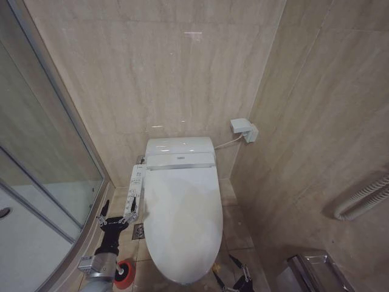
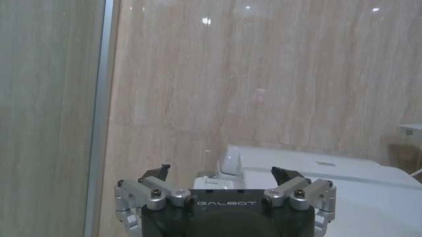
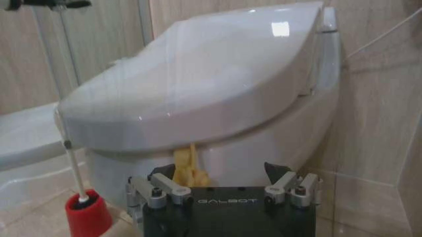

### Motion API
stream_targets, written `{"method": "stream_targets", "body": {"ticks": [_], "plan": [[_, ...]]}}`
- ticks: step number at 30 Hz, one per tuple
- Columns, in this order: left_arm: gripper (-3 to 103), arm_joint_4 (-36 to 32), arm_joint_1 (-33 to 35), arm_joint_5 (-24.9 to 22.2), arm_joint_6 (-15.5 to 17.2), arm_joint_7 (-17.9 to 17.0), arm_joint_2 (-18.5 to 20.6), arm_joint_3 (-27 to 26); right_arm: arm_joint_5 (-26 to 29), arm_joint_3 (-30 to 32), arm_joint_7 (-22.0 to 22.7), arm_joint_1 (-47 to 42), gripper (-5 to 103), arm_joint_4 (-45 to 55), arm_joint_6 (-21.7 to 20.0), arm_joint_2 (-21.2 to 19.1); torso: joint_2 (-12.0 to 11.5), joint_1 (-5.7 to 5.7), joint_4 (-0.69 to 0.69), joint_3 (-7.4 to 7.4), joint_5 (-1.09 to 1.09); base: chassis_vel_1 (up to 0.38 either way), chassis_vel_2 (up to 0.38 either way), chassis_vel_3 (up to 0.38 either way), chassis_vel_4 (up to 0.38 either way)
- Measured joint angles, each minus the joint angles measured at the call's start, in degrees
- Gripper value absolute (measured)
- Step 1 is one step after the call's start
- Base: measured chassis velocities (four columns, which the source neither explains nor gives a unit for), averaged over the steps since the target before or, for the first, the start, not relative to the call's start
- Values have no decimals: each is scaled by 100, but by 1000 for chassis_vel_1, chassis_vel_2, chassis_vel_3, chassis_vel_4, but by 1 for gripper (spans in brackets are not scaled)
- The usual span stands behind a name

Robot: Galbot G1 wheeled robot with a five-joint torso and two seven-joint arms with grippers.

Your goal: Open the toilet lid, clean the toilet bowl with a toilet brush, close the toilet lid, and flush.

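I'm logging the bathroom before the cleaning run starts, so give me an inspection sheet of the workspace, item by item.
Surface: beige floor tiles; no spill seen.
Toilet lid: shut, glossy; yellow loop hangs at its front edge.
Toilet bowl: inside hidden under the lid; button panel along its side.
Toilet brush: standing in the red holder on the floor beside the bowl.
Clutter: nothing seen.
Left end effector: open, by the button panel.
Right end effector: open, low before the bowl's front, near the loop.
Cables: cord from toilet to wall box.
Surroundings: glass shower screen, tiled walls, wall rail.
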Motion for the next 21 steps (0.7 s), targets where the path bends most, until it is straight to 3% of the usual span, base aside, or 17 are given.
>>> {"method": "stream_targets", "body": {"ticks": [6, 7, 13, 14, 21], "plan": [[100, -16, 9, 6, 5, -3, -5, -4, 89, -38, -26, 97, 92, -257, 54, 29, 0, 0, 0, 0, 0, 0, 0, 0, 0], [100, -17, 12, 9, 5, -4, -8, -6, 119, -43, -59, 115, 85, -296, 75, 52, 0, 0, 0, 0, 0, 0, 0, 0, 0], [100, -12, 15, 27, 5, -6, -8, -13, 213, -57, -220, 137, 85, -361, 124, 85, 0, 0, 0, 0, 0, 0, 0, 0, 0], [100, -11, 15, 32, 5, -6, -8, -14, 242, -58, -274, 136, 76, -370, 146, 90, 0, 0, 0, 0, 0, 0, 0, 0, 0], [100, -10, 26, 71, 3, -9, -3, -16, 307, -60, -508, 95, 76, -388, 223, 91, 0, 0, 0, 0, 0, 0, 0, 0, 0]]}}
